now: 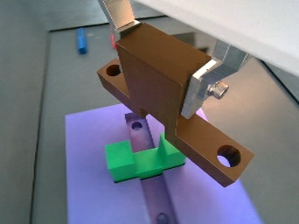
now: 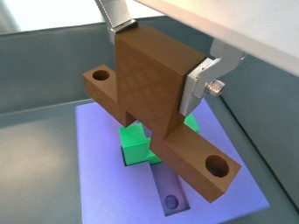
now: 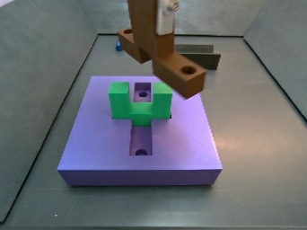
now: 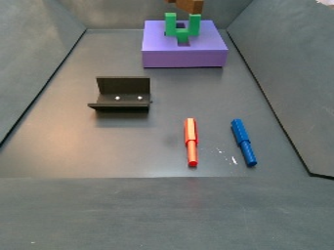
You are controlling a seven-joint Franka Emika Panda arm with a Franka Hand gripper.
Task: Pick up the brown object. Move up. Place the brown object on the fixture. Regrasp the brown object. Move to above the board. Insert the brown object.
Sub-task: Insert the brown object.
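Brown object (image 2: pixel 158 96) pinched in tool (image 2: pixel 163 66), hanging just above green block (image 3: pixel 140 101) on purple board (image 3: pixel 84 135); no readable writing.

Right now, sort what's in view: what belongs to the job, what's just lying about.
In the job:
- brown object, held in the gripper above the board
- board
- green block
- fixture

Lying about:
- red pen
- blue pen

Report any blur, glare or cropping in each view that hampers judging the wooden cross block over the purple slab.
Both wrist views: sharp, the pincer gripping the brown wooden cross-shaped block, pale blown-out strip at the corner. A side view: pincer mostly cropped, large flat purple slab evenly lit. A side view: block tiny, cut by the frame edge; dark L-shaped fixture clear.
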